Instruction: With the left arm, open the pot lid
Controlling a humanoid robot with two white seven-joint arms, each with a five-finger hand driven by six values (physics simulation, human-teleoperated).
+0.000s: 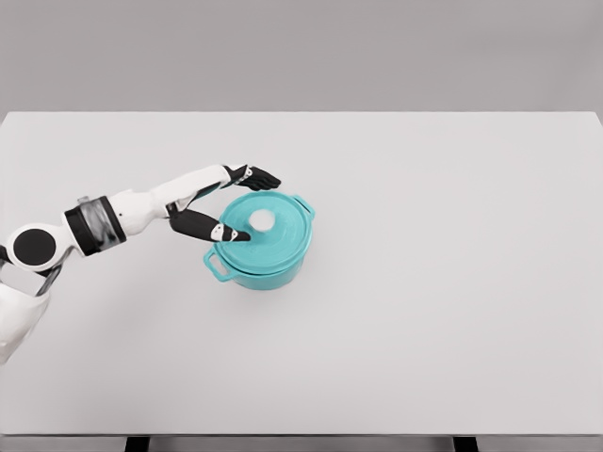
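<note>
Hovering spread over the lid point(267, 219), left hand point(231, 203) seemingly not gripping.

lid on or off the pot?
On. The lid sits flush on the pot; left hand open beside its knob.

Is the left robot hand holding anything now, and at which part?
Nothing is held. The left robot hand is spread open over the lid, beside its white knob.

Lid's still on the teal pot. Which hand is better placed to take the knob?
Left. The left hand is already at the pot, fingers spread over the left side of the lid, beside the white knob. The right arm is out of view.
</note>
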